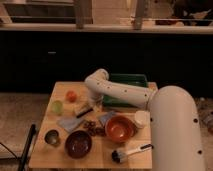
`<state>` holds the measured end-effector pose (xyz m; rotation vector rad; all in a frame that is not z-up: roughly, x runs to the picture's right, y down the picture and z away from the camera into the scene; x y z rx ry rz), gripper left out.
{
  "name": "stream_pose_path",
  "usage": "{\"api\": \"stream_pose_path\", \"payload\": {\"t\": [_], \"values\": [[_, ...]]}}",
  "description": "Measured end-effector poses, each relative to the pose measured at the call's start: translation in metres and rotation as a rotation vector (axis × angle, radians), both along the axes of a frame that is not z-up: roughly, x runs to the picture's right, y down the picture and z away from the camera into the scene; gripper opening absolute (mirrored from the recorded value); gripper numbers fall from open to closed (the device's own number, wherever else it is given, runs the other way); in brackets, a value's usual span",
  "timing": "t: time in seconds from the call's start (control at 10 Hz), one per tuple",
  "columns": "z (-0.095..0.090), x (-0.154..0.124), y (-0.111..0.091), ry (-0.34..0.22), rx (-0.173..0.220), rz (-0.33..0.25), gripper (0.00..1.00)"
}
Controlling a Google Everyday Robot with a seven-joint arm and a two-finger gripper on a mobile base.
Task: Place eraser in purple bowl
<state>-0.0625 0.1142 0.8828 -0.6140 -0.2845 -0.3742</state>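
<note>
Two bowls sit on the wooden table (97,158), and only the dark one matters. Just left of the purple bowl (78,143) stands a small metal cup (52,137). Behind the purple bowl and a bit left lies a grey-blue cloth (69,123). Right behind the purple bowl, at the edge of the cloth, is the eraser (82,111), a little pale block. The gripper (92,105) is low at the eraser, behind the purple bowl and a bit right. I cannot tell if it is wide, narrow or holding the eraser. Right of the purple bowl, and near it, is the orange bowl (120,128).

I think the step now is getting a good hold of the eraser. Squeeze it across its short side. Lift it straight up so the cloth does not come too. Then bring it over the middle of the purple bowl, not the orange bowl, go low, and let go.
</note>
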Motion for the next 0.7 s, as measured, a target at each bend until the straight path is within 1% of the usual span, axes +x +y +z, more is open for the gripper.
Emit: {"api": "stream_pose_path", "payload": {"t": [0.1,0.3,0.5,0.7], "values": [[-0.004,-0.003,-0.005,-0.004,0.012,-0.003,0.80],[-0.006,-0.010,-0.011,-0.021,0.025,-0.010,0.80],[-0.003,-0.020,-0.016,-0.064,0.025,-0.016,0.80],[0.000,-0.031,-0.019,-0.117,0.015,-0.015,0.80]]}}
